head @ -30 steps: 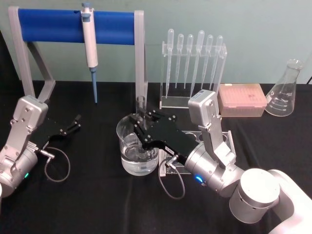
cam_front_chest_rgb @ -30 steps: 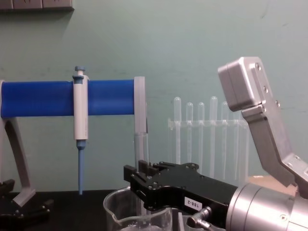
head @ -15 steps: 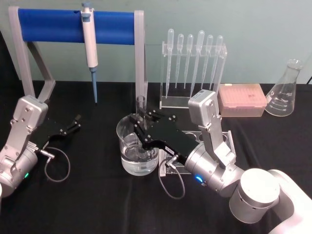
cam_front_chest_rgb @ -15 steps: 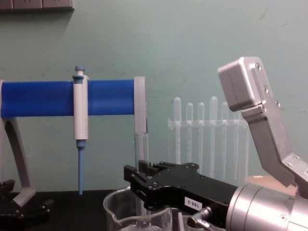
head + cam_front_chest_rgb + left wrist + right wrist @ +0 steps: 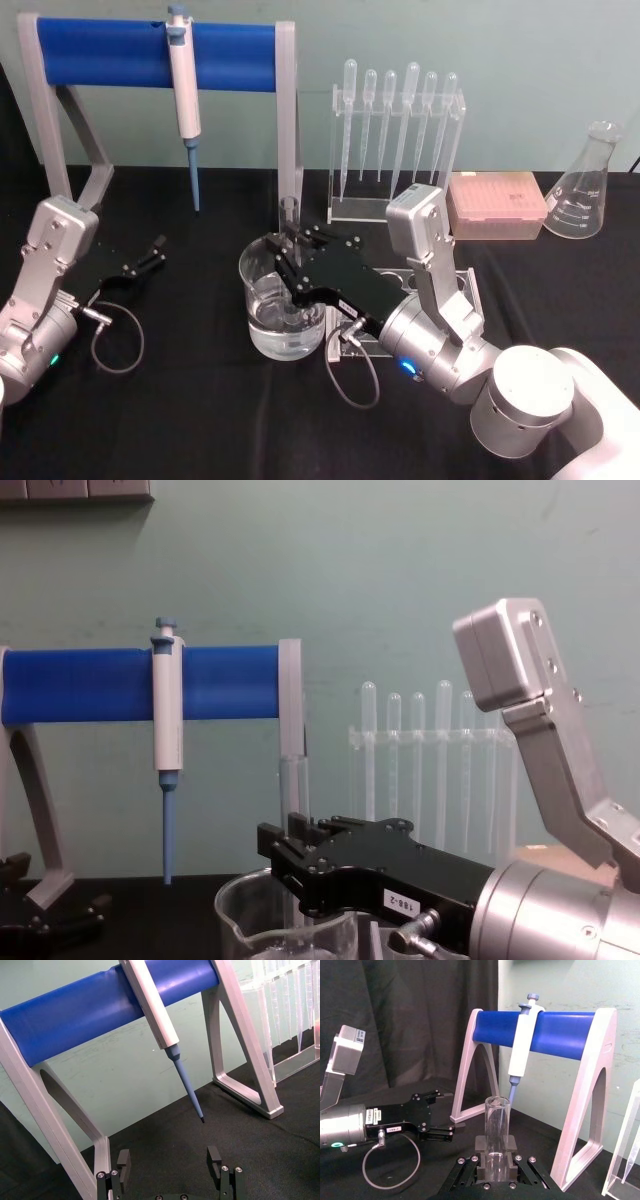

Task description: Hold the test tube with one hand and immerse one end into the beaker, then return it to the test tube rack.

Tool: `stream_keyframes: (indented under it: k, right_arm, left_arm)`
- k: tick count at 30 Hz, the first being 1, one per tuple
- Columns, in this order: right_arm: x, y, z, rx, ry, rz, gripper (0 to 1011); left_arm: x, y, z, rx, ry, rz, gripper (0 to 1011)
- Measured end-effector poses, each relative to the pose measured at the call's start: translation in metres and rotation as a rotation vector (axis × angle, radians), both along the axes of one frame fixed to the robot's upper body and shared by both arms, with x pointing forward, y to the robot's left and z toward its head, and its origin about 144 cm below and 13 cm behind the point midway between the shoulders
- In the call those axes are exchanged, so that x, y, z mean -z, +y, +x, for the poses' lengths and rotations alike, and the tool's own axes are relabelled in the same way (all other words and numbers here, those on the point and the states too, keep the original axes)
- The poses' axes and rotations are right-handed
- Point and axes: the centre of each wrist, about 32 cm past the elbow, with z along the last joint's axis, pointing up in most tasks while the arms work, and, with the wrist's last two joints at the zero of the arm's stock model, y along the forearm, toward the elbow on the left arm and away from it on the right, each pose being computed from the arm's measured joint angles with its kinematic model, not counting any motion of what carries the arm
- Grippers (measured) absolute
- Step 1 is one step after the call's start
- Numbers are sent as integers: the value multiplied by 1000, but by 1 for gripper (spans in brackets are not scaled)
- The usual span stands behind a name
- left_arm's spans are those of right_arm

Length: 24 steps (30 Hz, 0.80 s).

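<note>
Pinching the test tube (image 5: 290,214) upright in right gripper (image 5: 291,257) over the beaker (image 5: 262,336) — lower end down inside it. Well left of the beaker — left gripper (image 5: 157,252) parked, fingers spread.

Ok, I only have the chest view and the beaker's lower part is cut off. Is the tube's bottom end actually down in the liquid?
Observer: In the head view the test tube stands upright inside the beaker, and its lower end seems to reach into the liquid.
Operator: Is the right pincer gripping it squarely?
Observer: The right wrist view shows the right pincer shut on the tube, one finger on each side and the open rim above them.
Operator: And the left arm?
Observer: The left pincer is open and holds nothing, well to the left of the beaker.
</note>
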Motion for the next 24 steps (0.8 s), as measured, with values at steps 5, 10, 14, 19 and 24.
stream_keyframes:
  k: [5, 10, 14, 19, 24]
  right_arm:
    - [0, 0, 0, 0, 0, 0, 225]
    - [0, 0, 0, 0, 0, 0, 225]
    - [0, 0, 0, 0, 0, 0, 225]
    - [0, 0, 0, 0, 0, 0, 225]
    - [0, 0, 0, 0, 0, 0, 225]
  left_arm:
    - [0, 0, 0, 0, 0, 0, 1000]
    - [0, 0, 0, 0, 0, 0, 1000]
    - [0, 0, 0, 0, 0, 0, 1000]
    - [0, 0, 0, 0, 0, 0, 1000]
    - [0, 0, 0, 0, 0, 0, 1000]
